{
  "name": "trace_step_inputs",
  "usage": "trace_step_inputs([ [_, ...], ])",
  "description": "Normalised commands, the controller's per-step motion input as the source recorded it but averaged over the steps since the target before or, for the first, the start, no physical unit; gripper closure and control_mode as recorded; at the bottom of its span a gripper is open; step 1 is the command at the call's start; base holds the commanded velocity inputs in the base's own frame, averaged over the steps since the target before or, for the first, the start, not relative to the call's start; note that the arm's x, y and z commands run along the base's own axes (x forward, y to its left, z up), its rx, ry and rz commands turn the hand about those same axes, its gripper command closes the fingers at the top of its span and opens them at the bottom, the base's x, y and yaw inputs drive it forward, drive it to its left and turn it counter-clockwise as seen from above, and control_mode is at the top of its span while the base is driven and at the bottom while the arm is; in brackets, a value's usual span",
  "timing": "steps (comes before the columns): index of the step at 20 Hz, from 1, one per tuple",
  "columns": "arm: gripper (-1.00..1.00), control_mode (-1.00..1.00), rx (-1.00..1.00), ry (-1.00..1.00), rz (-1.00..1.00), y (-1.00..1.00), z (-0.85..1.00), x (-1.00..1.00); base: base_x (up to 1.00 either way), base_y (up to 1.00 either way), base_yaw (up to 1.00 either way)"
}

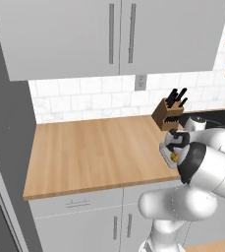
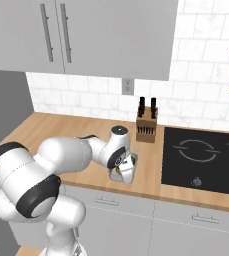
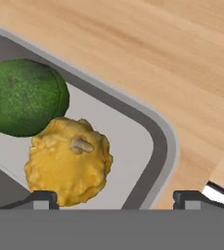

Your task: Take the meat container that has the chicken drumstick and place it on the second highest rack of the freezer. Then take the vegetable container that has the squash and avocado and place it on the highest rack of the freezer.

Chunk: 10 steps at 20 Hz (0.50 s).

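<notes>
Two pieces in the tray: a green avocado (image 3: 23, 96) at about ten o'clock of the hand view and a knobbly yellow squash (image 3: 68, 161) at about seven o'clock, touching each other.
Vegetable container (image 3: 155, 146): a shallow grey tray with a rounded rim, lying flat on the wooden counter (image 1: 94, 152); one rounded corner points toward three o'clock in the hand view. In the left base view it sits near the counter's front edge, at about five o'clock from the knife block (image 1: 168, 114) — the yellow piece shows there too.
Gripper (image 3: 117, 199): the two dark finger tips (image 3: 44, 199) stand spread wide, one over the tray's floor beside the squash, the other past the rim over bare wood — the rim's corner lies between them. Whether either tip touches the tray cannot be told.
Arm: bent low over the counter's front edge in the right base view, the hand pointing down at the tray.
Cooktop (image 2: 203, 152): black, at three o'clock from the tray in the right base view, well apart from it.
Wall cabinets (image 1: 119, 34): grey doors shut, above the counter at twelve o'clock.
</notes>
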Motion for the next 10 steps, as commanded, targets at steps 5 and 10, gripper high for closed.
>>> trace_step_inputs([
  [5,-1.00,-1.00,0.01,-0.02,0.00,-0.18,-0.01,-0.15,0.00,0.00,0.00],
  [10,-1.00,-1.00,0.03,-0.20,-0.01,-0.01,0.01,-0.01,0.00,0.00,0.00],
])
